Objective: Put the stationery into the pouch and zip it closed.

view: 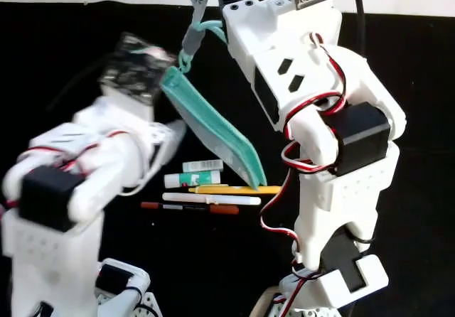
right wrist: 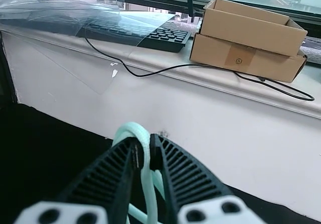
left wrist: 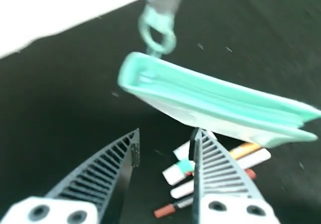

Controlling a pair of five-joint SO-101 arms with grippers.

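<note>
A teal pouch (view: 213, 129) hangs tilted above the black table, held up by its teal strap (view: 201, 4). My right gripper (right wrist: 144, 139) is shut on that strap loop (right wrist: 131, 131), high over the table's far edge. My left gripper (left wrist: 166, 132) is open with nothing between its fingers, just short of the pouch (left wrist: 215, 103) and facing its long side. The pouch's ring (left wrist: 156, 30) joins it to the strap. Under the pouch lie the stationery: two white-and-green sticks (view: 193, 178), a yellow pen (view: 234, 189), a white pen (view: 210, 199) and a red-tipped pen (view: 188, 207).
The table is covered in black cloth (view: 71, 40). Behind its far edge runs a white ledge (right wrist: 210, 108) with a keyboard (right wrist: 150, 33), a cable (right wrist: 165, 71) and two stacked cardboard boxes (right wrist: 246, 33). Both arms' white bodies stand at the near side.
</note>
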